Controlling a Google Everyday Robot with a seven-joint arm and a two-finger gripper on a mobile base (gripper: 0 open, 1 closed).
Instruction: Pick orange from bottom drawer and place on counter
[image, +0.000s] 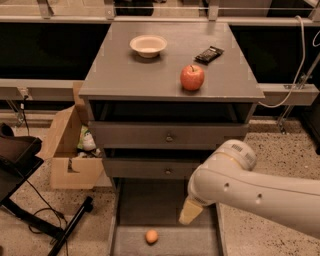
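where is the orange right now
In the camera view the orange lies on the floor of the open bottom drawer, near the image's lower edge; the pincer hangs up and to its right, not touching it.

The tabletop (125, 75) is dull grey and smooth. The apple (192, 77) has shiny skin. The bowl (148, 45) is pale and matt. The box (65, 155) is brown cardboard. The tool (191, 211), above the grey bottom drawer (185, 243), looks like smooth cream plastic. The orange (151, 236) looks dull.
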